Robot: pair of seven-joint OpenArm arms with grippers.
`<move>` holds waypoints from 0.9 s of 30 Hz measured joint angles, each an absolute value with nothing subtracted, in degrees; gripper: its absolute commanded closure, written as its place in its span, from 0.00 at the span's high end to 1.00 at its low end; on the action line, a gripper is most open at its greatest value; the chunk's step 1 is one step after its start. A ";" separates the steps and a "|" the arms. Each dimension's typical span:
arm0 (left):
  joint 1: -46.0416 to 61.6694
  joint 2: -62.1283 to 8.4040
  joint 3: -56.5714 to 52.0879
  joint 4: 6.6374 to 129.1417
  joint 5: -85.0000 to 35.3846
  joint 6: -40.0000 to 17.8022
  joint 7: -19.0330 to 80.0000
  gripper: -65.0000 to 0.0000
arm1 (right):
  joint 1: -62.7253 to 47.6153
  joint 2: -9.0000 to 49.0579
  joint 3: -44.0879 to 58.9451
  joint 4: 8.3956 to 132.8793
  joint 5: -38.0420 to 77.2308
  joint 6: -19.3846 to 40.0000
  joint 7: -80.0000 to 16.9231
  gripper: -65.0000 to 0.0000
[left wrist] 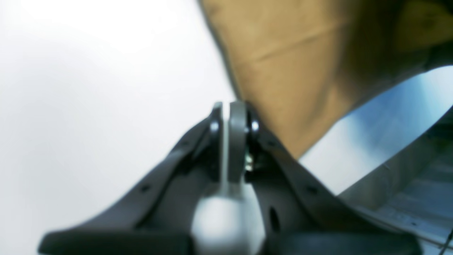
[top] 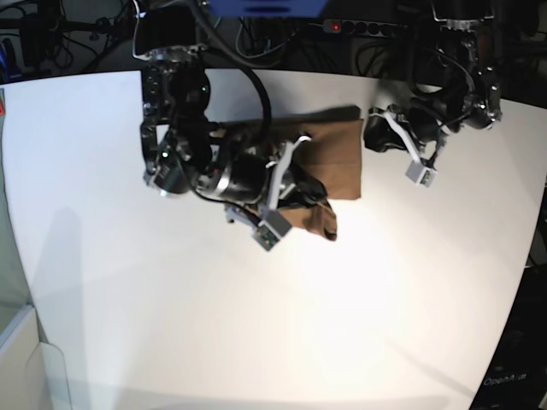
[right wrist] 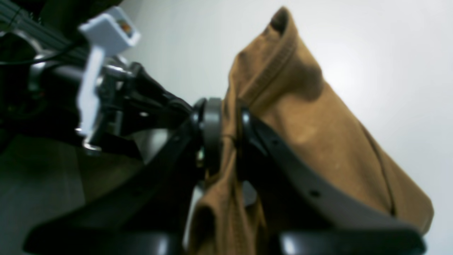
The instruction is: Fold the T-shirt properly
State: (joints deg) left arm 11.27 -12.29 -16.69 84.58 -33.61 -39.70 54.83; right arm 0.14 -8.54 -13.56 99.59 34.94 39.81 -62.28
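The tan-brown T-shirt [top: 329,158] lies partly folded on the white table [top: 256,325], with one part lifted at its front. My right gripper [top: 318,212] is shut on a bunched fold of the shirt; in the right wrist view the cloth [right wrist: 318,134] runs between the pads of the gripper [right wrist: 230,136] and hangs over the right finger. My left gripper [top: 370,137] sits at the shirt's right edge. In the left wrist view its jaws [left wrist: 230,106] are shut on the edge of the cloth [left wrist: 290,71], pinched at the tips.
Cables and a power strip [top: 359,26] run along the table's far edge. The table's curved right edge [top: 526,282] drops to a dark floor. A pale box [top: 21,359] stands off the front left corner.
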 measured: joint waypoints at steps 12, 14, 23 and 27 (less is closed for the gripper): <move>8.95 -10.63 -11.35 80.95 -31.97 -40.27 49.74 0.05 | 0.12 -8.45 -18.65 96.55 35.11 39.59 -58.19 0.09; 9.06 -10.66 -11.35 81.06 -31.99 -40.27 49.93 0.05 | 0.12 -8.43 -19.07 94.85 35.03 39.59 -57.25 0.09; 9.10 -11.11 -11.57 81.10 -32.21 -40.29 50.33 0.05 | 0.14 -8.43 -19.16 94.08 35.09 39.59 -56.73 0.09; 9.10 -11.09 -11.55 81.10 -32.21 -40.29 50.33 0.05 | 0.51 -8.01 -19.29 94.17 35.14 39.59 -56.90 0.10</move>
State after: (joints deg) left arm 9.10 -11.09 -11.55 81.10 -32.21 -40.29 50.33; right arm 0.51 -8.01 -19.29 94.17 35.14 39.59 -56.90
